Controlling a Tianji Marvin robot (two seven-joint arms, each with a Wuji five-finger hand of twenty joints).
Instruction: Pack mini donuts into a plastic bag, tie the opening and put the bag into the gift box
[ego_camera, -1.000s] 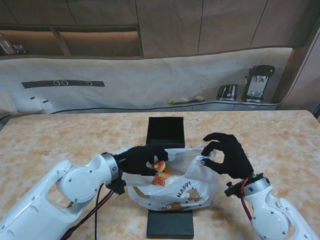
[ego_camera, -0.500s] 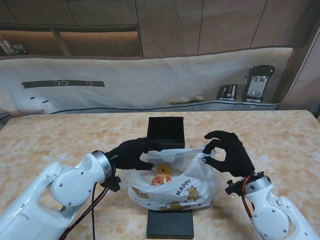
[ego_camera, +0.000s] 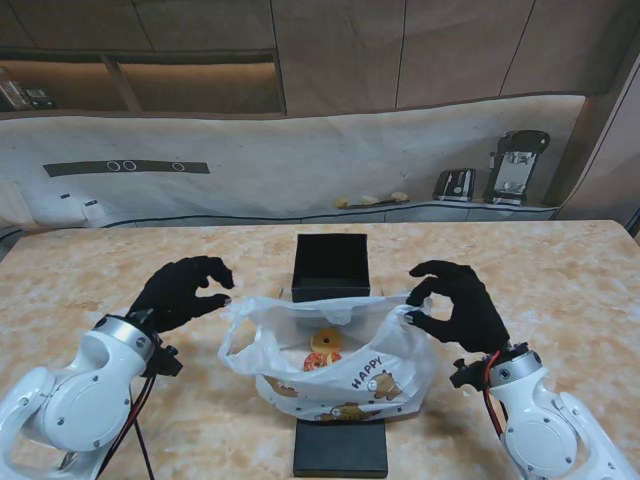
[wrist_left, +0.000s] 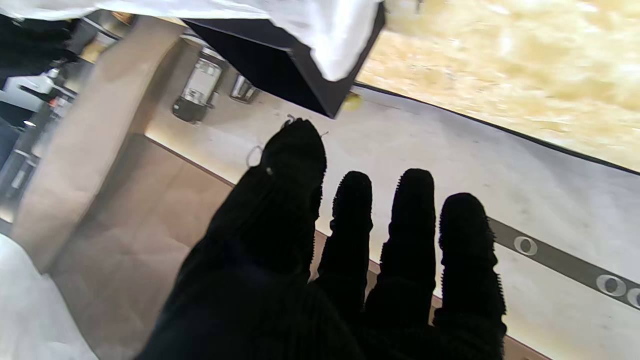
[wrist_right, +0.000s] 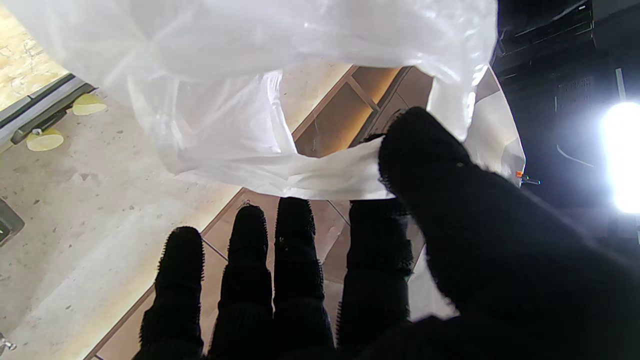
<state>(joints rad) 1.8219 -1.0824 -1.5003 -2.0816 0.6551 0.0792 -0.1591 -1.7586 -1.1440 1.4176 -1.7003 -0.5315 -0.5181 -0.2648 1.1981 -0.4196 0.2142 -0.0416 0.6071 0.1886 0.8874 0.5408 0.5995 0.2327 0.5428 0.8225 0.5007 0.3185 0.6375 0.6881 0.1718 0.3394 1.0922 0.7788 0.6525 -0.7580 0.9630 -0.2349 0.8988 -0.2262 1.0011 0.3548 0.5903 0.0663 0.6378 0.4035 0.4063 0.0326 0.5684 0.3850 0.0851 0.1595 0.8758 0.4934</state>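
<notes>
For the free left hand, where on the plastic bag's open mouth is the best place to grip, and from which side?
Probably the loose rim flap on the plastic bag at its left edge, approached from the left. The left hand hovers open just beside it, that flap stands up off the table, and the right hand already pinches the opposite rim, so the mouth is held on that side only.

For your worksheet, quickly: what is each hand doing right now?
Left hand: open, holding nothing, clear of the bag.
Right hand: shut on the bag's rim, pinched by thumb and finger.

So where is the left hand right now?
In the stand view the left hand hovers over the table on the left, clear of the plastic bag, holding nothing, fingers apart.
</notes>
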